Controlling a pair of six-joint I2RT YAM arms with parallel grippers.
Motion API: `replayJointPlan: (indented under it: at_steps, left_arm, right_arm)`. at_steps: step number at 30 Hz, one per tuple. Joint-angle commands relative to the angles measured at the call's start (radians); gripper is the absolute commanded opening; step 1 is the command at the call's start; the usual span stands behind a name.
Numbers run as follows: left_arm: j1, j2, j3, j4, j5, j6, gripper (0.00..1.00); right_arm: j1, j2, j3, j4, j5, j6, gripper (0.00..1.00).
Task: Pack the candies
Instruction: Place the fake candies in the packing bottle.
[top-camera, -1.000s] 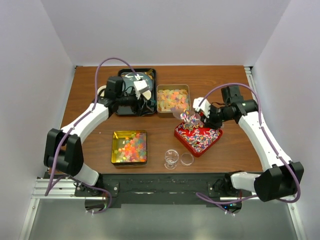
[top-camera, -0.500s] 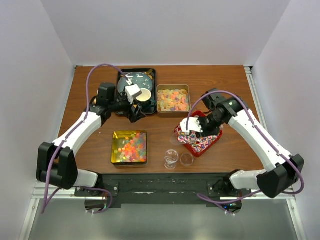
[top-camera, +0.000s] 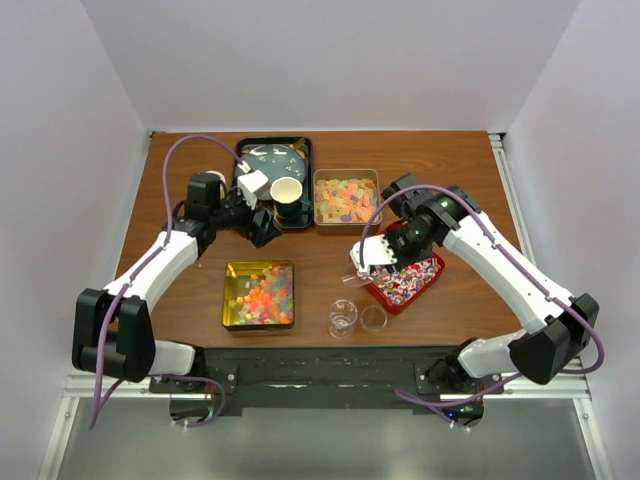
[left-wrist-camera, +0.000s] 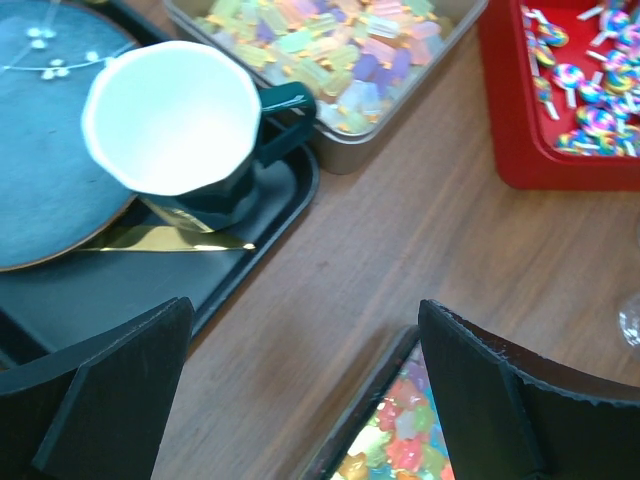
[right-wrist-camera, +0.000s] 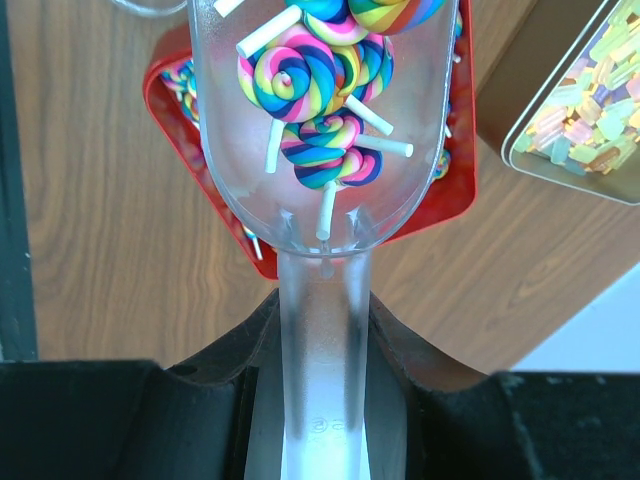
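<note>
Clear scoop (right-wrist-camera: 300, 215) pinched by the right gripper (right-wrist-camera: 322, 350) holds striped candies (right-wrist-camera: 320, 150) over the red tray (right-wrist-camera: 440, 210), near two small glasses (top-camera: 343, 317); left gripper (left-wrist-camera: 305, 390) hangs spread wide near the black tray's (left-wrist-camera: 150, 290) mug (left-wrist-camera: 170, 115).

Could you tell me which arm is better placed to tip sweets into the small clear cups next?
Right, probably: the right fingers grip a clear scoop loaded with swirl lollipops, near the cups; the left fingers stand open and empty by the mug.
</note>
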Motion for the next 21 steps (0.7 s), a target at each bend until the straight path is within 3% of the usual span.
replayJointPlan:
  at_steps: [1,7,21]
  left_arm:
    - [0.024,-0.037,-0.004,0.068,-0.092,-0.018,1.00]
    - [0.047,-0.040,-0.017,0.085,-0.178,-0.025,1.00]
    - [0.096,-0.083,-0.041,0.095,-0.191,-0.036,1.00]
  right_arm:
    - [0.032,-0.007,0.046,-0.237,0.068,-0.019,0.00]
    - [0.101,-0.027,0.033,-0.240,0.113,-0.002,0.00]
    - [0.241,-0.057,0.002,-0.242,0.252,-0.025,0.00]
